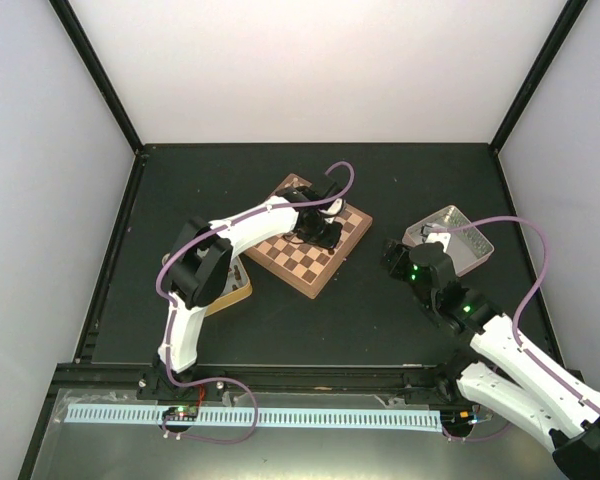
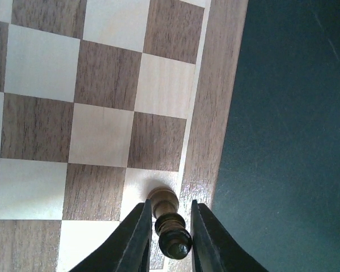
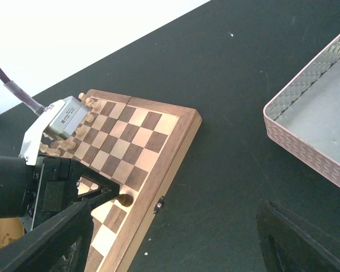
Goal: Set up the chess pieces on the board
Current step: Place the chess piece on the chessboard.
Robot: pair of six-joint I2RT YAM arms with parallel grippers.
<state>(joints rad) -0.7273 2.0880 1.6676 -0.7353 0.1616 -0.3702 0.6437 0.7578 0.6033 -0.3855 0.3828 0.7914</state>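
Note:
The board (image 1: 315,265) lies angled at mid-table. A dark brown chess piece (image 2: 169,226) stands upright on a light square beside the rim of the board (image 2: 215,113). My left gripper (image 2: 168,205) straddles it, slightly open, with a thin gap showing at the right finger (image 2: 207,238). The right wrist view shows the same piece (image 3: 124,199) at the board's (image 3: 136,136) near edge, with the left gripper (image 3: 110,195) over it. My right gripper (image 1: 398,258) hovers open and empty over the dark table, right of the board.
A metal tray (image 1: 470,250) sits at the right, its patterned wall (image 3: 306,141) close to my right gripper (image 3: 175,243). Pale cream pieces (image 3: 90,103) line the board's far edge. A second tray (image 1: 238,292) is partly hidden under the left arm.

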